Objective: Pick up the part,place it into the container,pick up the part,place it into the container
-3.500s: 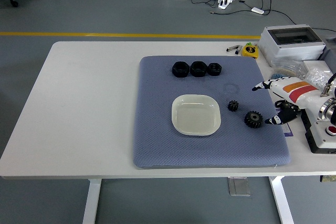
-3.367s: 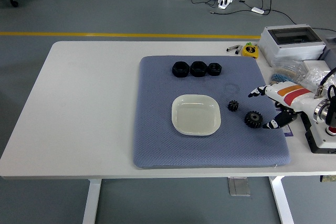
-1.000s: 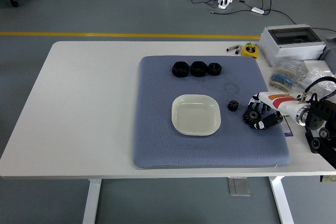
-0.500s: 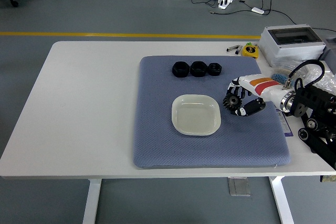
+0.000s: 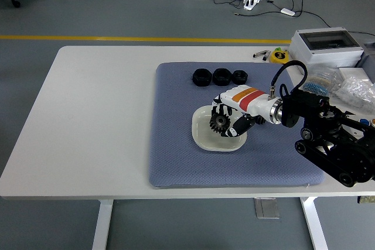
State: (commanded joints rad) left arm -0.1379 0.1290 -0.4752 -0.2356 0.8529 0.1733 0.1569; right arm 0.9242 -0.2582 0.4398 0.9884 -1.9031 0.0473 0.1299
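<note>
My right hand point(image 5: 227, 125) hovers over the white square dish point(image 5: 202, 137) in the middle of the blue mat point(image 5: 176, 156). Its fingers are curled around a large black gear point(image 5: 220, 123), which hangs just above the dish's floor, near its middle. The white forearm with an orange and red stripe point(image 5: 249, 99) reaches in from the right across the mat. The small black gear that lay to the right of the dish is partly hidden behind this arm. The left hand is out of sight.
Three black ring-shaped parts point(image 5: 221, 76) stand in a row at the mat's far edge. A grey box point(image 5: 325, 48), a yellow tape measure point(image 5: 279, 55) and clear bags of small parts point(image 5: 345, 86) crowd the table's right side.
The right hand closed on the large gear at the mat's right side, lifted it and carried it left, from beside the small gear to over the dish.
</note>
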